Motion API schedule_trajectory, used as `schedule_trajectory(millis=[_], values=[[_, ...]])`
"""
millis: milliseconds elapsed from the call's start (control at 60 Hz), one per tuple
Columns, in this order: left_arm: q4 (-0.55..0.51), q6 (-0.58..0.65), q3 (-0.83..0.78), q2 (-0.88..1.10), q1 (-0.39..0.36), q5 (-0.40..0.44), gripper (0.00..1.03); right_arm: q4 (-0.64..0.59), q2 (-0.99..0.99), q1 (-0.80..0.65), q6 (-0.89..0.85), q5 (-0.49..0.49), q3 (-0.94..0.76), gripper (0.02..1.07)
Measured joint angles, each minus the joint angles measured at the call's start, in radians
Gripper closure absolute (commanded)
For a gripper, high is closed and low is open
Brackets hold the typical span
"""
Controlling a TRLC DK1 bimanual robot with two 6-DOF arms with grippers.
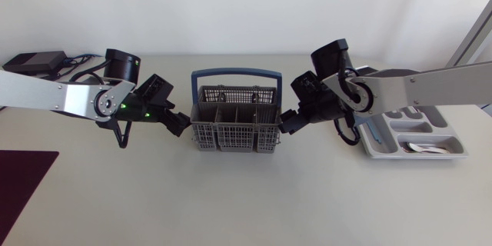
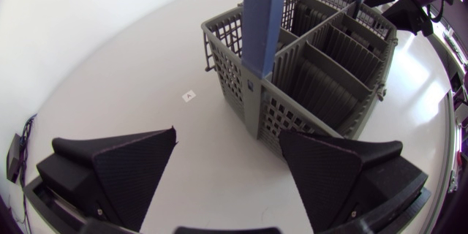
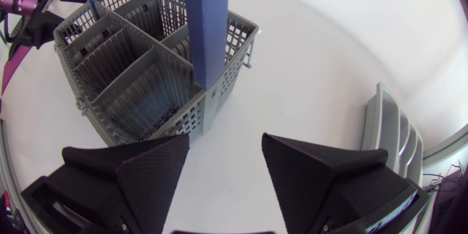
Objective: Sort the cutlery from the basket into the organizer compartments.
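The grey cutlery basket (image 1: 234, 119) with a blue handle (image 1: 235, 73) stands mid-table; the compartments I can see hold no cutlery. My left gripper (image 1: 181, 125) sits at its left end, open and empty; in the left wrist view the basket (image 2: 307, 80) is just ahead of the open gripper (image 2: 228, 164). My right gripper (image 1: 288, 121) sits at the basket's right end, also open and empty; in the right wrist view the basket (image 3: 139, 80) is just ahead of that gripper (image 3: 223, 168). The light grey organizer (image 1: 384, 150) lies at the right with cutlery (image 1: 427, 147) in it.
A black box (image 1: 34, 61) with cables sits at the back left. A dark red mat (image 1: 23, 192) lies at the front left corner. A small label (image 2: 189, 96) is stuck on the table beside the basket. The organizer's edge (image 3: 387, 131) is beside my right gripper.
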Motion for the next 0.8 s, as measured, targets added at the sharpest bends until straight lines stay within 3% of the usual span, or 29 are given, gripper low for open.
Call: schedule_trajectory(millis=[250,550,800], values=[[0.004,0.000,-0.047,-0.043,0.021,0.011,0.05,0.004,-0.033,-0.006,0.000,0.072,-0.058,0.31],[0.006,-0.001,-0.159,-0.303,0.099,0.011,0.05,0.011,-0.270,-0.086,-0.024,0.161,-0.167,0.08],[-0.015,-0.038,-0.242,-0.509,0.150,0.011,0.05,0.011,-0.513,-0.112,-0.042,0.195,-0.266,0.07]])
